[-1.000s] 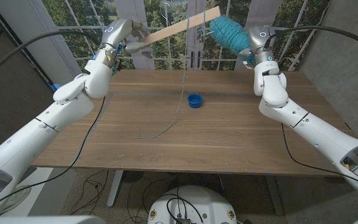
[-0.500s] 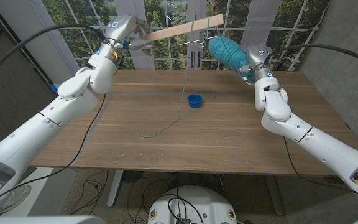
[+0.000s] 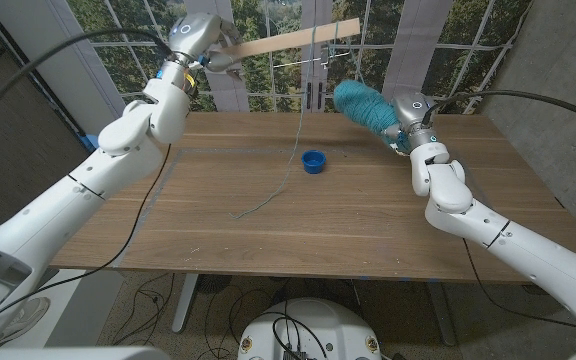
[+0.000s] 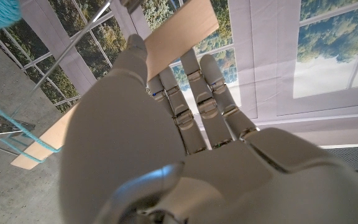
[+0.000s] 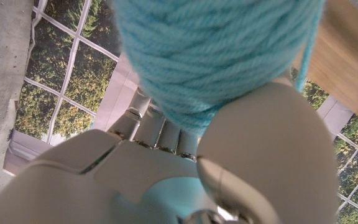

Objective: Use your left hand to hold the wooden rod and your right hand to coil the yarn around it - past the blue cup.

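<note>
Left hand (image 3: 211, 45), raised above the table's far left edge, grips the wooden rod (image 3: 293, 40) at its near end; in the left wrist view its fingers (image 4: 194, 93) wrap the flat slat. The rod extends toward 3 o'clock, tilted slightly upward. Right hand (image 3: 400, 118) holds the ball of teal yarn (image 3: 360, 103), at 6 o'clock from the rod's free end. A strand (image 3: 298, 120) hangs from the rod, its tail lying on the wooden table (image 3: 368, 230). The blue cup (image 3: 313, 160) stands upright, just beside the strand at 3 o'clock.
</note>
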Available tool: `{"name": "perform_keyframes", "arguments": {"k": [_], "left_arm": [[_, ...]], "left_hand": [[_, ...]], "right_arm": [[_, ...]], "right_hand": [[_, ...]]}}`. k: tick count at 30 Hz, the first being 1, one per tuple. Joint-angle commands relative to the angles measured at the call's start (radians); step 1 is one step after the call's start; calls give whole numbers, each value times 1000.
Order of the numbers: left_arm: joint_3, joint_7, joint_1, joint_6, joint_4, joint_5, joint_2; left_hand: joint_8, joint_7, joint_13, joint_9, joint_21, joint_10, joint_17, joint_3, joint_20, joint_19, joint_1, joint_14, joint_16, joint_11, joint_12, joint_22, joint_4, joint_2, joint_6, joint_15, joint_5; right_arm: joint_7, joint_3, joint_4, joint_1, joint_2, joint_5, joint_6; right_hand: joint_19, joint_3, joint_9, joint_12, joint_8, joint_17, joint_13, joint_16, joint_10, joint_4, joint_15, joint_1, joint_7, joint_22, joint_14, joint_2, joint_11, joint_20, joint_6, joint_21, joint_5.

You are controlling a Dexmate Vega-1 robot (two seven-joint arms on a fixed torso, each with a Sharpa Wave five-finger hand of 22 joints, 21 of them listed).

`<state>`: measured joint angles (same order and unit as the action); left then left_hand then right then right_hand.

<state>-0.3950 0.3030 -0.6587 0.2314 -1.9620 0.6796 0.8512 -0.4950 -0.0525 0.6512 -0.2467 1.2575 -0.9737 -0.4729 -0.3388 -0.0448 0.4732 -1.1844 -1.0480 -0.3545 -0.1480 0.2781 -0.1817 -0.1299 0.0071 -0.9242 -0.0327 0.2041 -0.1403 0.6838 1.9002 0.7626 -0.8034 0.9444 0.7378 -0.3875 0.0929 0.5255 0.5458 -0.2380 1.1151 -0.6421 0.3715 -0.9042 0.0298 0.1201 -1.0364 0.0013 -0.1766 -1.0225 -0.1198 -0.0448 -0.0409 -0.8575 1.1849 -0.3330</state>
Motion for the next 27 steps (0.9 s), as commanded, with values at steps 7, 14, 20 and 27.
{"name": "perform_keyframes", "arguments": {"k": [7, 14, 20, 27], "left_arm": [[-54, 18, 46, 138, 12, 93, -65], [-77, 6, 68, 178, 16, 118, -76], [-84, -3, 74, 185, 16, 116, -73], [-90, -16, 86, 197, 18, 112, -77]], "left_hand": [[-5, -24, 4, -17, 7, -11, -2, -6, -123, -5, -108, -155, -1, -4, -5, -1, 2, 112, -38, -200, 73], [-6, -26, 5, -16, 10, -15, -4, -6, -124, -2, -110, -156, 1, 1, -6, -1, 1, 113, -41, -200, 74], [-6, -25, 4, -16, 10, -16, -5, -6, -124, -1, -110, -158, 2, 1, -10, -1, 1, 113, -39, -200, 74], [-6, -24, 5, -16, 10, -16, -6, -5, -123, -2, -110, -159, 4, -1, -12, 0, 2, 113, -40, -200, 73]], "right_arm": [[-81, -37, 88, 147, -36, -30, 9], [-78, -60, 163, 207, -64, -36, 18], [-65, -85, 225, 254, -91, -40, 25], [-83, -116, 276, 318, -117, -45, 20]], "right_hand": [[4, -4, 6, -5, -7, 2, -3, -4, -65, -8, 103, -281, -110, -4, -50, 269, -60, -154, -117, -5, -6], [6, -7, 6, -6, -5, 3, -4, -8, -66, -10, 103, -281, -112, -3, -48, 269, -60, -154, -116, -7, -7], [10, -9, 7, -10, -5, 2, -3, -12, -65, -10, 103, -283, -113, -2, -43, 267, -61, -155, -118, -10, -8], [14, -10, 6, -12, -4, 2, -3, -16, -66, -10, 103, -286, -114, -2, -39, 265, -58, -155, -120, -13, -10]]}}
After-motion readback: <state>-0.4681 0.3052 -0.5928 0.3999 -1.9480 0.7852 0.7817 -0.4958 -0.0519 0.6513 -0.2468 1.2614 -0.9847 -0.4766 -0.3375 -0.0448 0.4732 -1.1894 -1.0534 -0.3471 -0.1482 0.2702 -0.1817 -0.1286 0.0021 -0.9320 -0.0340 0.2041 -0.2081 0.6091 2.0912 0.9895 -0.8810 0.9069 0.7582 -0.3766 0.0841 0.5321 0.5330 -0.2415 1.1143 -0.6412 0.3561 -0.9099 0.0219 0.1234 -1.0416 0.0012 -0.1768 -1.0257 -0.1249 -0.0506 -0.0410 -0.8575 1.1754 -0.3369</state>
